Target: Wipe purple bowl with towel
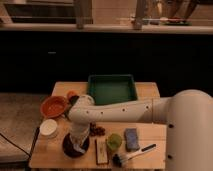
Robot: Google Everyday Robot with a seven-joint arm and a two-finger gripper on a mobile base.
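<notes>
Dim kitchen, dark cabinet fronts behind; wooden worktop in the foreground, lit from above.

Pincer is at the end of the white arm, pointing straight down near the front left corner of the worktop. It hangs directly over the dark purple bowl. It is shut, but cannot tell whether it holds the towel; something pale shows at its tip against the bowl's inside, but it cannot be identified.

Key relation: the bowl lies directly beneath the pincer, not off to any side. The bowl is round, so no long axis matters. Judgement: any coming wipe turns on vertical contact and small sweeps inside the rim, not on further reach across the worktop. Only one arm here, and it is already at the bowl.

Outward from the bowl:
- white cup just to its left, by the left edge
- orange bowl further back on the left
- small dark-red clump just to its right
- flat wooden block at the front edge
- green cup, blue sponge, brush toward the front right
- green tray at the back edge, centre

Risk, as judged: pressing could slide the bowl toward the front edge.
</notes>
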